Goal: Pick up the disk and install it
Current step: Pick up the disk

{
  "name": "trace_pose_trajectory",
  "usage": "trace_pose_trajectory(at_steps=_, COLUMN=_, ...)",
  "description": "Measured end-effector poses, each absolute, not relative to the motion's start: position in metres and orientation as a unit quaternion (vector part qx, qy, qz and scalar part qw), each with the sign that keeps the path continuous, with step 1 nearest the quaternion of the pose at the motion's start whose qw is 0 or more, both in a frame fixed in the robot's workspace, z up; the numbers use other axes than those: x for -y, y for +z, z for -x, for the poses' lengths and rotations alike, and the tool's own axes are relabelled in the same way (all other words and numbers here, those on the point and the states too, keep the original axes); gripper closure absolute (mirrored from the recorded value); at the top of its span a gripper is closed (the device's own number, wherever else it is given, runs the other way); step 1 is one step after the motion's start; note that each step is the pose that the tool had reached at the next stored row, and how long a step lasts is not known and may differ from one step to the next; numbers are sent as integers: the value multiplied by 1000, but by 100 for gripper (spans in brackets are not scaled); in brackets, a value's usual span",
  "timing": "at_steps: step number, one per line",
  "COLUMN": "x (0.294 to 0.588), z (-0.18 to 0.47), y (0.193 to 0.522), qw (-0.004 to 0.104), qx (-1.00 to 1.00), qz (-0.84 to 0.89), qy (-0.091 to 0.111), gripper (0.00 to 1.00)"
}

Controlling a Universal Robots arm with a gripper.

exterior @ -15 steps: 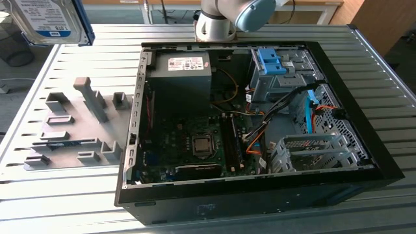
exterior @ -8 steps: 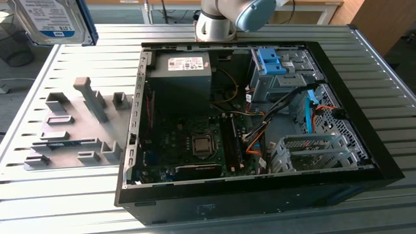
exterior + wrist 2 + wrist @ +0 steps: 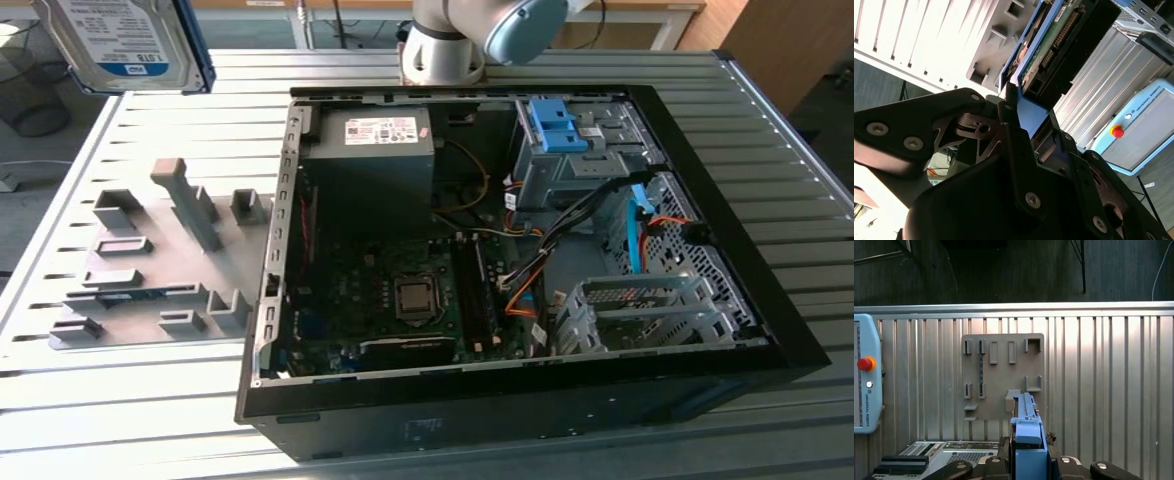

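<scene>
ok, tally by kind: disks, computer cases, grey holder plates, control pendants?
disk: 1, held in the gripper
computer case: 1, open
grey holder plate: 1
control pendant: 1
Total: 4

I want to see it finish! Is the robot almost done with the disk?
Picked up: the disk is off the grey holder, clamped in the gripper. Not installed yet: it hangs outside the open computer case.
</scene>
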State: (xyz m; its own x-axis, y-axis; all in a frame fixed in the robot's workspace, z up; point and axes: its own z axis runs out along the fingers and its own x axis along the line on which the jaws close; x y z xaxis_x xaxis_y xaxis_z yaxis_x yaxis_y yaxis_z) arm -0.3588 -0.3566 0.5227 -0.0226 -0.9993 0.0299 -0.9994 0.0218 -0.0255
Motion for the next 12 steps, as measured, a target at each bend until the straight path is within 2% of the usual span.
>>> trace_pose_trajectory(at_steps=12, x=357, z=328, y=523, qw=2, qx=715, qz=-699, qy=20, gripper=64)
